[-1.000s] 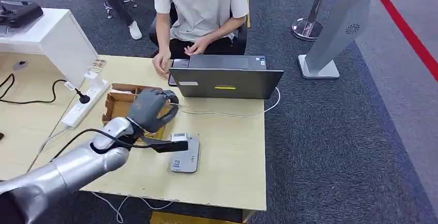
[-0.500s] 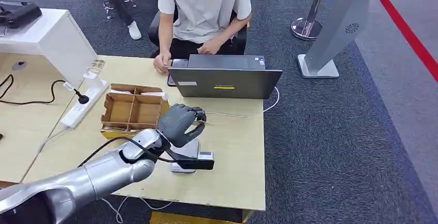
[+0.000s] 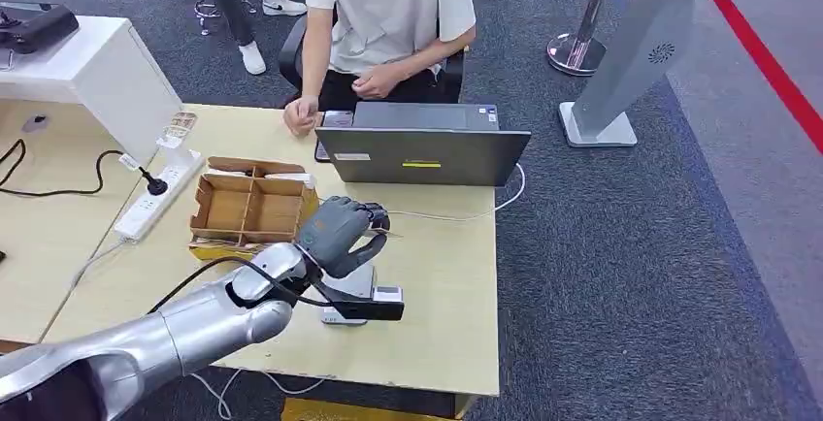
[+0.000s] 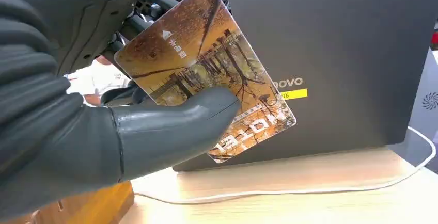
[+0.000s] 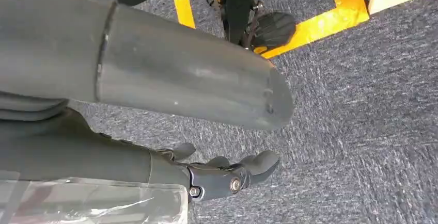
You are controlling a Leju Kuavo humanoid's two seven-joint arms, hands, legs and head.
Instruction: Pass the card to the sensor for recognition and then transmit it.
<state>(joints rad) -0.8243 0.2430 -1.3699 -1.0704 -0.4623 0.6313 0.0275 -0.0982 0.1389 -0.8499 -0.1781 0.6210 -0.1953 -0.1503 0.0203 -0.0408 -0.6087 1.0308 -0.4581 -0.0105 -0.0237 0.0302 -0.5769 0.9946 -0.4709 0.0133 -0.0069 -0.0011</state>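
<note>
My left hand [image 3: 340,232] hovers over the grey card sensor [image 3: 357,283] lying on the wooden table [image 3: 437,285], and hides the sensor's far end. Between the thumb and the fingers [image 4: 170,126] it pinches a card [image 4: 206,69] printed with an orange-brown tree picture and white lettering. The card stands tilted in front of the laptop's lid [image 4: 335,53]. My right hand [image 5: 129,105] hangs low over the grey carpet, its fingers apart and holding nothing.
A dark laptop [image 3: 422,154] stands open at the table's far side, with a seated person [image 3: 388,14] behind it. A divided cardboard box [image 3: 247,210] sits left of my hand and a white power strip [image 3: 155,196] further left. A white cable [image 3: 456,215] runs behind the sensor.
My left hand has carried the card from above the cardboard box rightward to above the sensor, and has hardly moved in the last half second. The person has shifted a little.
</note>
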